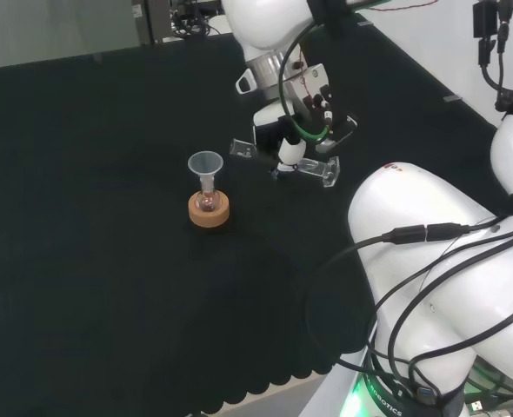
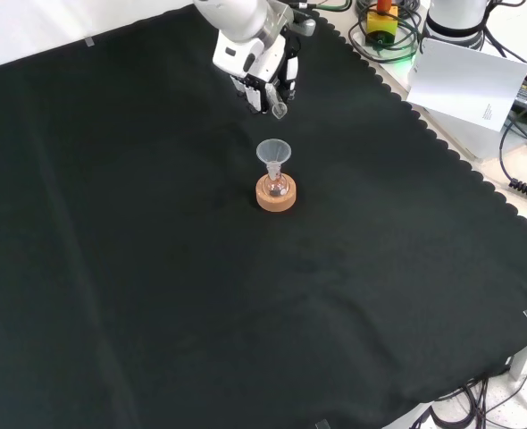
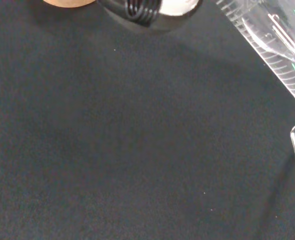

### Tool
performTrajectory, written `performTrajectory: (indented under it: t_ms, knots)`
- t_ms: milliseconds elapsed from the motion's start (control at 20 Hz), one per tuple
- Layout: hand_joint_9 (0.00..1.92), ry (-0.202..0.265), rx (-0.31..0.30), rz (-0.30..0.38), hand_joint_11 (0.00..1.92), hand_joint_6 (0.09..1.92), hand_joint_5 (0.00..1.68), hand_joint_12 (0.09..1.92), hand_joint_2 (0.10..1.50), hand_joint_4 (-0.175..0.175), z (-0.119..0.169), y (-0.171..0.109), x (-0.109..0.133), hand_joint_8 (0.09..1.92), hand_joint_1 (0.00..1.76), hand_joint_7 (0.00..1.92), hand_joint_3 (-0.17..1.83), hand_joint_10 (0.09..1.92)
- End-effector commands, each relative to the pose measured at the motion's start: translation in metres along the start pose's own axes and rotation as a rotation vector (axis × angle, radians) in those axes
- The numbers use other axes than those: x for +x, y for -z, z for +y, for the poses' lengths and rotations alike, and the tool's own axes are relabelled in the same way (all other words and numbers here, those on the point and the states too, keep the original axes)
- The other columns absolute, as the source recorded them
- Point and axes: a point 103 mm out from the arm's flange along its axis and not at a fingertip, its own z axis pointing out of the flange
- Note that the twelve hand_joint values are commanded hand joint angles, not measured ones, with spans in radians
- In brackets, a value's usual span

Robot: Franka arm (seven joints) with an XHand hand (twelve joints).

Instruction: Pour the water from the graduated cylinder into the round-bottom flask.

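Sideways, the robot hand (image 1: 304, 117) holds the graduated cylinder (image 1: 313, 168).

Bench under black cloth (image 1: 109, 287) with a scalloped front edge, a cork ring (image 1: 209, 211) resting on it at centre-left of the head view — centre-top of the front view — bare cloth all around

Hand (image 1: 302, 122) hanging low at one o'clock in the head view, fingers curled, white arm (image 1: 430, 261) reaching over.
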Motion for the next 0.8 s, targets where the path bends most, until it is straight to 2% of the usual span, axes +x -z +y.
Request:
performTrajectory:
  t_ms: [50,350,800]
  knots:
    - [1.69,-0.010,0.036,-0.039,1.29,0.63,1.20,0.75,1.01,-0.175,0.007,0.007,0.003,0.59,1.30,1.26,0.00,0.09]
    - [1.69,-0.025,0.044,-0.053,1.28,0.63,1.20,0.74,1.01,-0.175,0.014,0.018,0.008,0.59,1.30,1.26,0.00,0.09]
    - [1.69,-0.031,0.121,-0.083,1.28,0.63,1.20,0.74,1.01,-0.175,0.022,0.023,0.009,0.59,1.30,1.26,0.00,0.09]
